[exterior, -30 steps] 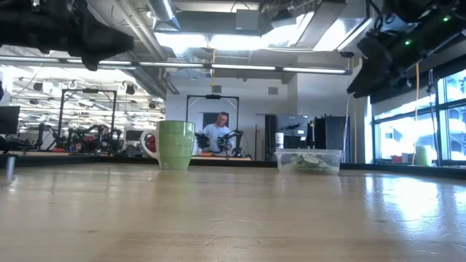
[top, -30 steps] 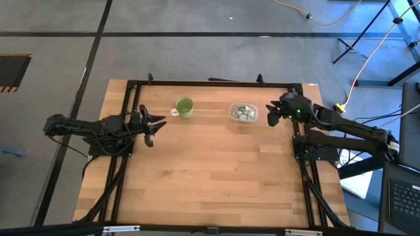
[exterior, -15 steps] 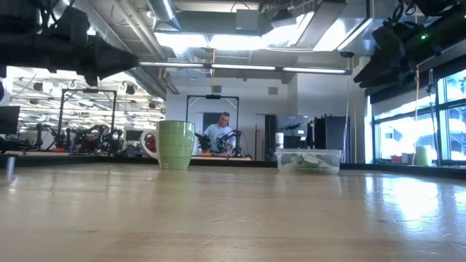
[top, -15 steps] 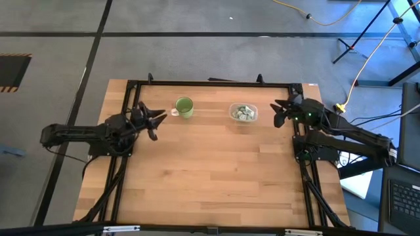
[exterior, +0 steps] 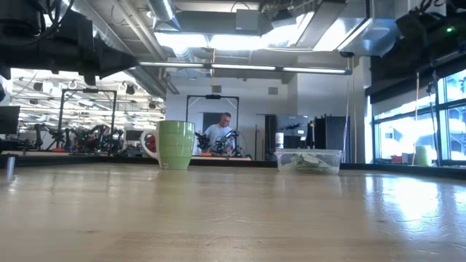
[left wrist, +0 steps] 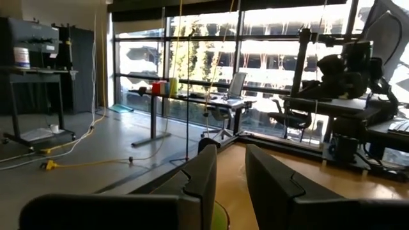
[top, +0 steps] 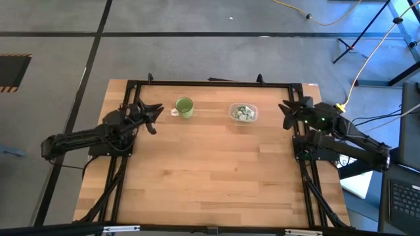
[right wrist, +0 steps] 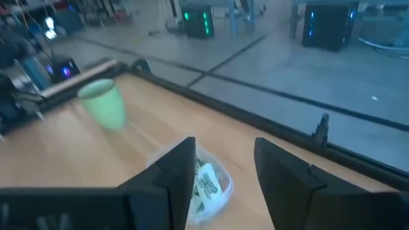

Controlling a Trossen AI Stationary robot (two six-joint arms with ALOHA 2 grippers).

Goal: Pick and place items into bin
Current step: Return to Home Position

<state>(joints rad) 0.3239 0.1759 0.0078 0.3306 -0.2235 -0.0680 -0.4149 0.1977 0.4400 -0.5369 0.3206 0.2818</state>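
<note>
The clear bin (top: 243,113) stands on its base at the far right of the wooden table, with several pale green and silvery items (right wrist: 206,182) lying inside it. In the low view the bin (exterior: 309,161) shows the packets through its wall. My right gripper (top: 287,110) hovers open to the right of the bin, above the table, and its wrist view shows a gap between the fingers (right wrist: 225,145). My left gripper (top: 152,111) hovers mostly shut at the far left, just left of a green mug (top: 184,107), fingers slightly apart (left wrist: 231,153).
The green mug (exterior: 175,144) stands upright left of the bin. A black frame (top: 210,83) runs along the table's edges. Bare wood (top: 210,170) spreads over the middle and near half. A person (exterior: 223,131) sits far off in the room behind.
My left gripper has swung toward the table's far edge and now sits beside the mug. My right gripper has drawn back from the bin toward the table's right edge. The bin, its packets and the mug have stayed put.
</note>
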